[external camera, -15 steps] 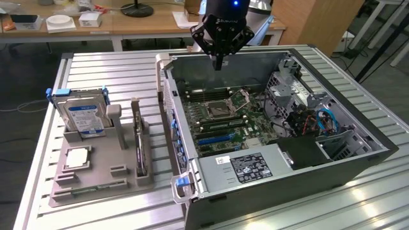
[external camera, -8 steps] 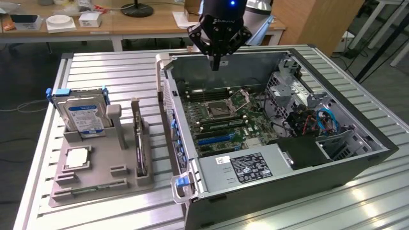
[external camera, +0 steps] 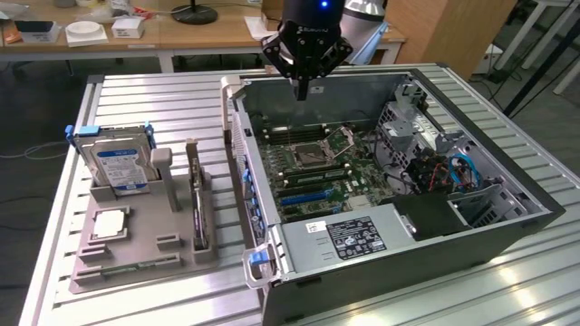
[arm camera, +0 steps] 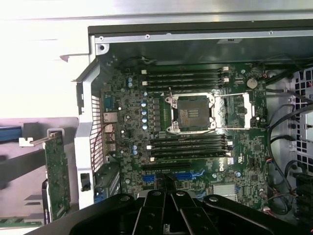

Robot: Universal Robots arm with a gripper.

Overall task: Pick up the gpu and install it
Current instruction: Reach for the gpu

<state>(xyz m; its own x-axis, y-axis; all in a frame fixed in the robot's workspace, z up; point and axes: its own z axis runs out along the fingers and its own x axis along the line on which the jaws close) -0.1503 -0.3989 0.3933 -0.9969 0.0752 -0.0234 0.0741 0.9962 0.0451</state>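
Jaws pressed together, nothing between them. In the exterior view they hang point-down over the back part of the open computer case (external camera: 534, 204), above the motherboard (external camera: 313, 170). Wrist view looks straight down on the board, with the empty CPU socket (arm camera: 190, 113) near centre.

The gpu (external camera: 194, 204) not picked up: it stands on edge in a slot of the grey holder (external camera: 136, 265) on the tabletop (external camera: 163, 88), towards the exterior view's left, just beside the case wall and well apart from the jaws. In the wrist view I see the card (arm camera: 56, 176) outside the case. Hard drive (external camera: 122, 166) upright in the same holder.
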